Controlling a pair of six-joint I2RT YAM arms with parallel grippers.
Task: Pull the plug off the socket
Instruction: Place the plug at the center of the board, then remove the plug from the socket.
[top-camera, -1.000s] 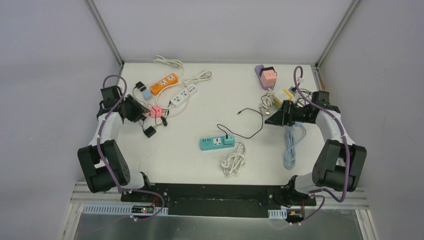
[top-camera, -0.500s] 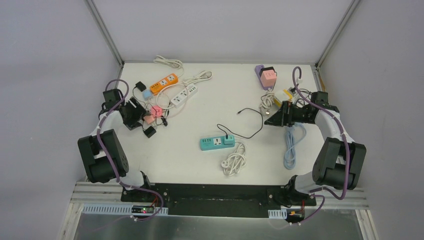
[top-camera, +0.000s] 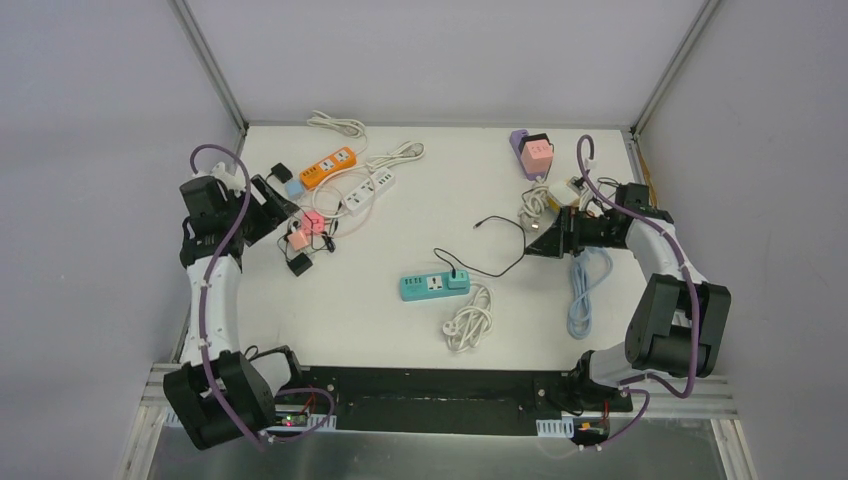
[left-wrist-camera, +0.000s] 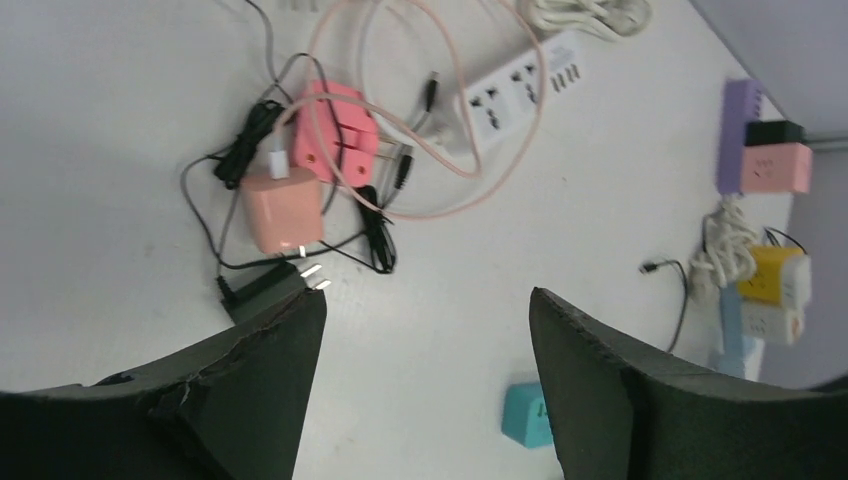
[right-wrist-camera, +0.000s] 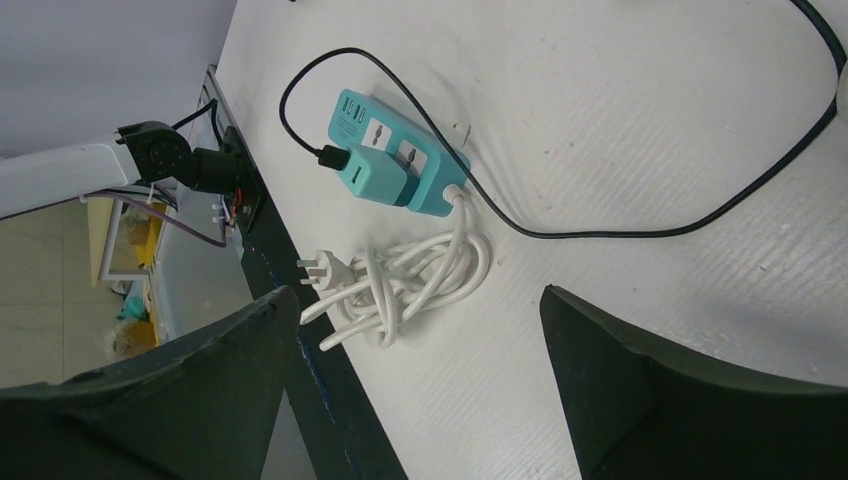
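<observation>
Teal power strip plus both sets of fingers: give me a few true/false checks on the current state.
1. A teal adapter sits plugged into the teal power strip. True.
2. The left fingers are shut on the pink charger. False: they stand open and empty, and the charger lies on the table with its prongs bare.
3. The right fingers are open and hold nothing. True.
4. The strip's white cord is plugged into another socket. False: it lies coiled beside the strip, and its plug is free on the table.
</observation>
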